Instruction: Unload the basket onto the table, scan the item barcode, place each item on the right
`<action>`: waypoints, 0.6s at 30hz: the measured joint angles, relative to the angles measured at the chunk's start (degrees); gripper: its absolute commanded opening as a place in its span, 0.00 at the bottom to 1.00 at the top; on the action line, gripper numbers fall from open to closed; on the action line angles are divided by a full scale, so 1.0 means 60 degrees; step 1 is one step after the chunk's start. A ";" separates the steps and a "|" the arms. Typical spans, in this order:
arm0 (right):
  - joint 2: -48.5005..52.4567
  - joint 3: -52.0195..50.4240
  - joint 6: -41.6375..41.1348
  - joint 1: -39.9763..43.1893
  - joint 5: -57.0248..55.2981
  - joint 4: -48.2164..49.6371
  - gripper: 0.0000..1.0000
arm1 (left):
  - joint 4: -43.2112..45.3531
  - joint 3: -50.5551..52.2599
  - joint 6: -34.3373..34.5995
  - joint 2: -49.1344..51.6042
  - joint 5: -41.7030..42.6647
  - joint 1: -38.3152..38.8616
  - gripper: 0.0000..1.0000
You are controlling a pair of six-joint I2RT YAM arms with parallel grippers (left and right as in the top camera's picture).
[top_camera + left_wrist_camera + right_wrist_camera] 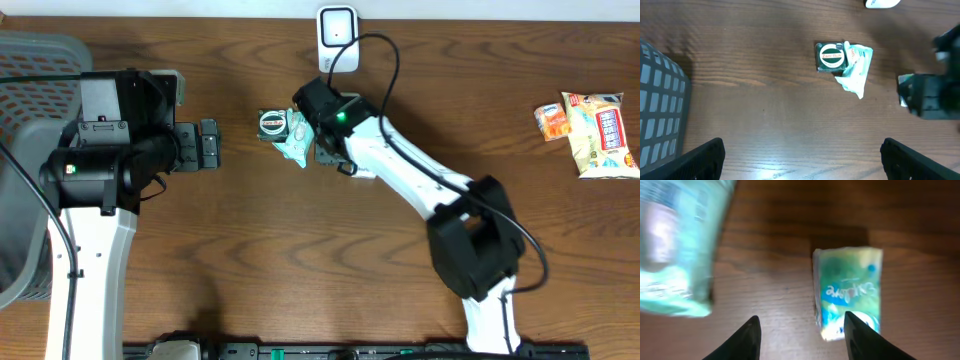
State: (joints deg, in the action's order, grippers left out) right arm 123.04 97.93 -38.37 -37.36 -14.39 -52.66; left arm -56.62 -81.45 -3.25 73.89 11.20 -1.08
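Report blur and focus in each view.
Overhead: sharp throughout, evenly lit. Left wrist: the round-label box is crisp, the right arm at the edge smeared. Right wrist: soft overall, the pale packet upper left heavily blurred.

1. Grey basket (30,70): nine o'clock, overhead; cut by the left edge.
2. Snack packets (598,135): three o'clock, overhead; print too small to read.
3. White scanner (881,3): one o'clock, left wrist view; only its lower rim shows.
4. Right arm (935,92): three o'clock, same view; blurred, cropped.
5. Pale green packet (675,245): ten o'clock, right wrist view; blurred, cropped top and left.
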 measured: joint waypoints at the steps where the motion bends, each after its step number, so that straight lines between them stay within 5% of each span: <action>1: 0.0186 0.0000 0.0000 0.0000 0.0000 -0.0004 0.49 | 0.0000 0.0000 0.0000 0.0000 0.0000 0.0000 0.98; 18: 0.0699 -0.0007 0.0000 0.0073 -0.0372 -0.0240 0.49 | 0.0000 0.0000 0.0000 0.0000 0.0000 0.0000 0.98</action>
State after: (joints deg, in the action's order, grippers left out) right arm 127.24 97.89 -38.37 -36.93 -16.62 -54.11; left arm -56.62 -81.45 -3.25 73.89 11.20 -1.08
